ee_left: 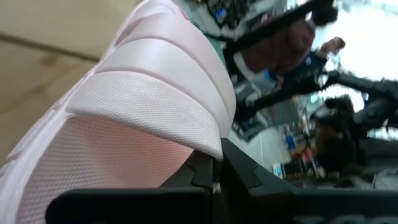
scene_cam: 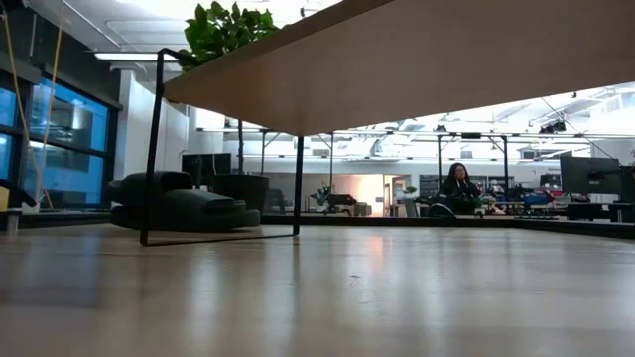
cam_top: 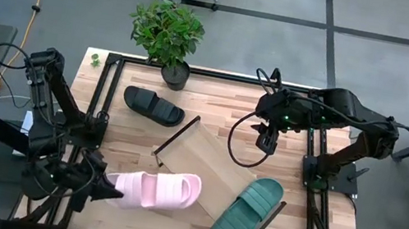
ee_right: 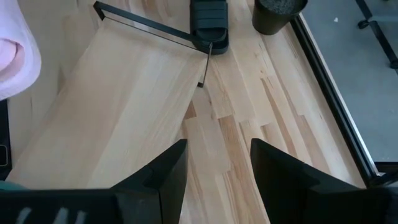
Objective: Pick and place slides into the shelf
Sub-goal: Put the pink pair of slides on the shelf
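The light pink slide (cam_top: 161,190) is held in the air above the table's near part, its right end over the shelf (cam_top: 208,168), a light plank lying diagonally. My left gripper (cam_top: 105,189) is shut on the pink slide's left end. The wrist view is filled by its ribbed strap (ee_left: 155,99). The teal slide (cam_top: 245,219) lies over the shelf's right end. On the table beyond the shelf rests the black slide (cam_top: 153,106), also seen under the plank (scene_cam: 184,203). My right gripper (cam_top: 267,140) hovers open past the shelf's far right side, its fingers apart (ee_right: 217,180) over bare wood. My left gripper pinches the pink slide's rim (ee_left: 208,146) at its left end between the two shut fingers (ee_left: 239,171). It comes nearly level from the table's left, along the slide's length. The slide is lifted off the table.
A potted plant (cam_top: 169,38) stands at the far edge, close to the black slide; its pot (ee_right: 277,12) shows in the right wrist view. Black frame rails (cam_top: 316,191) edge the table. A person (scene_cam: 458,188) sits far behind. Bare wood (cam_top: 223,101) lies beyond the shelf.
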